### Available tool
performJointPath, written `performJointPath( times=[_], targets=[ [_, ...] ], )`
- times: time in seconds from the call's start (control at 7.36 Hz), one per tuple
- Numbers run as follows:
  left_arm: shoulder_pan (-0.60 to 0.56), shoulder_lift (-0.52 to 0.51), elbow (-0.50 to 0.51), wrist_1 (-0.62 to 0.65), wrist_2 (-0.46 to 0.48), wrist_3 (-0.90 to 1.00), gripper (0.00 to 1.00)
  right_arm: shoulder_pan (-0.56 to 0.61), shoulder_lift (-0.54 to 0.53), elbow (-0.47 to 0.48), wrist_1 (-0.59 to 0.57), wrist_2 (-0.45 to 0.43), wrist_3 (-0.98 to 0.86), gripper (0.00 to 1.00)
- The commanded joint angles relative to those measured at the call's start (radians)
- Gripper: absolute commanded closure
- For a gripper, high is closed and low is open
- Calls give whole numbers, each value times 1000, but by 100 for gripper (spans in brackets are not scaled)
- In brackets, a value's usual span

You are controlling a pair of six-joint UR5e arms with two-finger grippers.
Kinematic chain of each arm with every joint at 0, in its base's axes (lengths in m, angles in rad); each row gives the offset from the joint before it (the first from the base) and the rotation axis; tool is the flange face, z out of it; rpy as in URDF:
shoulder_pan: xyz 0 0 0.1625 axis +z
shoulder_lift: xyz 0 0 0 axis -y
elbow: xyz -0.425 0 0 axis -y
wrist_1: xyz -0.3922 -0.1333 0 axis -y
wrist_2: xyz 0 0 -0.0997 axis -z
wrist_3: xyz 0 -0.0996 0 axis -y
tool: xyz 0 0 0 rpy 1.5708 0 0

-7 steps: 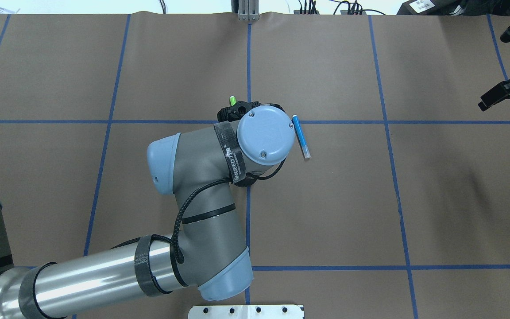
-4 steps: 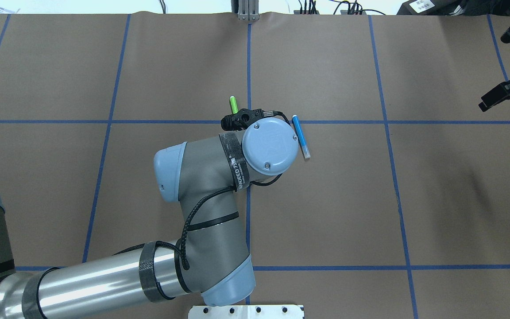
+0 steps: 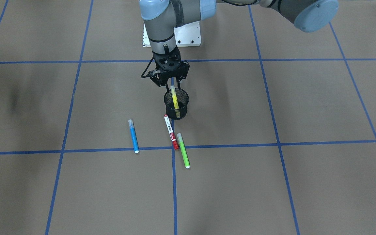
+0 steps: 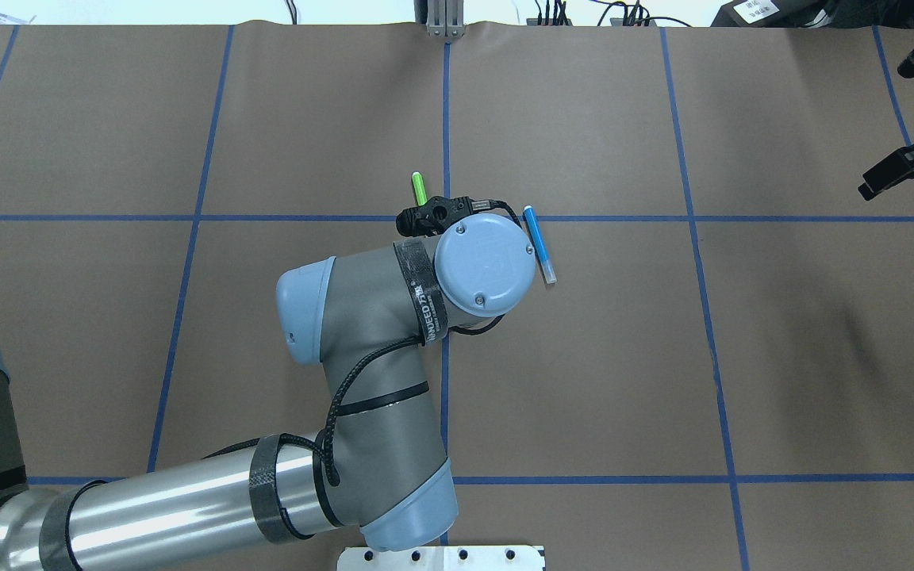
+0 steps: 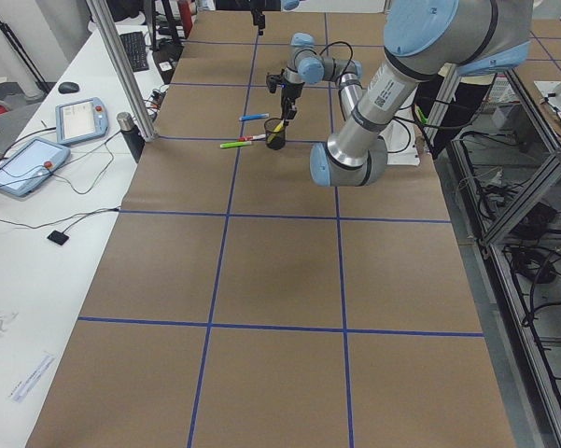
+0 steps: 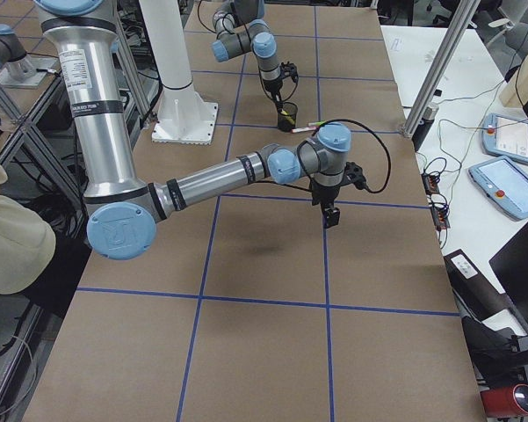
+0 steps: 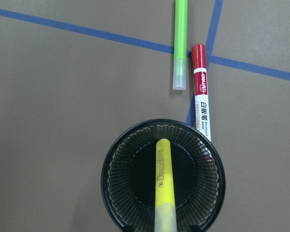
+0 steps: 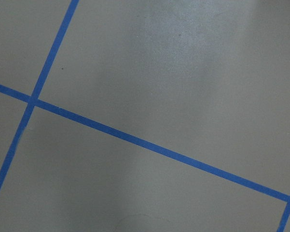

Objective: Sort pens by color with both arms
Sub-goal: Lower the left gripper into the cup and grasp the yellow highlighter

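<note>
My left gripper [image 3: 171, 86] hangs over a black mesh cup [image 3: 182, 112], closing on the top of a yellow pen [image 3: 174, 98] that slants down into the cup. In the left wrist view the yellow pen [image 7: 161, 179] reaches the cup's floor. A white pen with red ends [image 3: 170, 132] lies just beyond the cup, with a green pen [image 3: 183, 150] beside it. A blue pen [image 3: 133, 136] lies apart on the right arm's side. My right gripper [image 4: 897, 170] hovers at the table's far right edge, over bare paper. It is wide open.
Brown paper with blue tape grid lines [image 4: 695, 218] covers the table. The left arm's wrist [image 4: 482, 266] hides the cup from overhead. A white base plate [image 3: 188, 36] sits by the robot. Tablets and cables [image 6: 509, 167] lie past the table's far edge.
The left wrist drew back a little toward the robot, uncovering more of the green pen in the overhead view, then held still. The right arm has not moved.
</note>
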Motion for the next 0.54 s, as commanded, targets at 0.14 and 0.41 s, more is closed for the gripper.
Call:
performJointPath(
  times=[0.14,0.41],
  targets=[
    [0,-2,0,0,6,-3,66,0,0,0,0,0,0,0],
    [0,-1,-2,2,6,-7,75,0,1,0,0,0,0,0]
  ],
)
